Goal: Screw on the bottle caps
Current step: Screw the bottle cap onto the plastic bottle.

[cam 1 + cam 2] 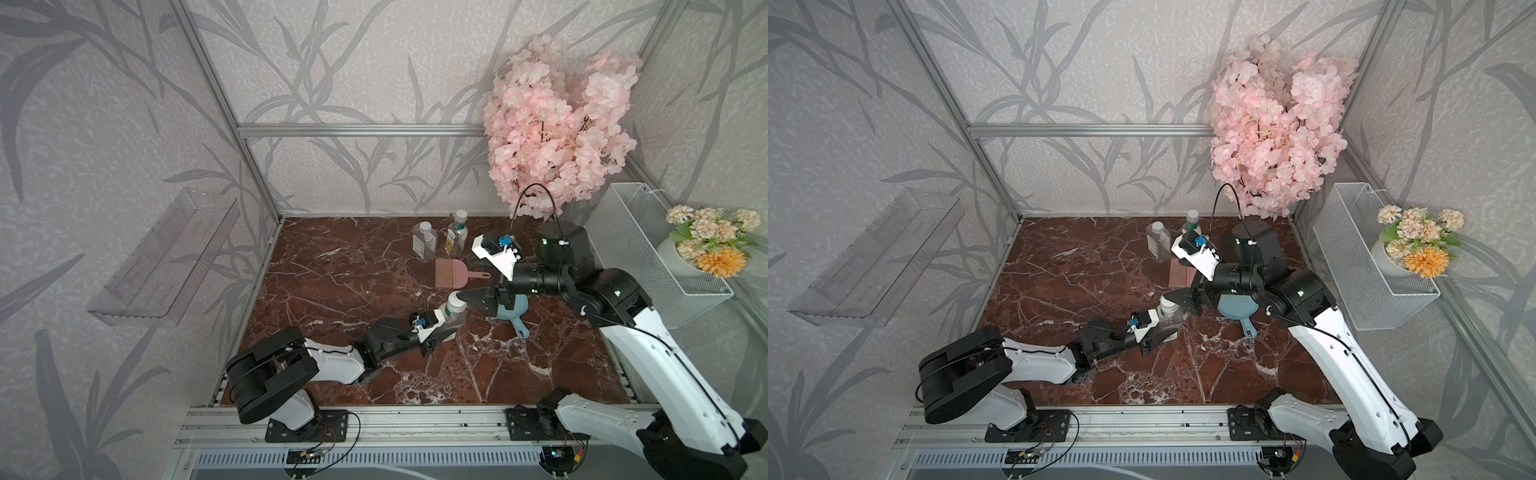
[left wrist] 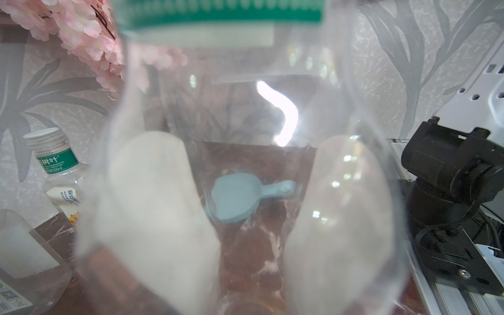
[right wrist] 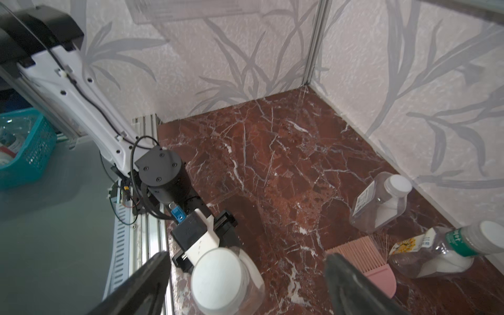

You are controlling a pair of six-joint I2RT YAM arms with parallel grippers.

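The right end effector (image 3: 246, 257) stands wide open. Its dark fingers (image 3: 152, 278) are on both sides of the white bottle cap (image 3: 218, 275) and, as it seems, do not touch it. The cap sits on the round green-labelled bottle (image 1: 455, 320), near the middle of the counter (image 1: 332, 291). The left end effector (image 1: 443, 333) is clamped on the lower body of this bottle. The clear bottle looks light and thin-walled, so it probably dents and twists easily. The cap is best taken by its side rim.
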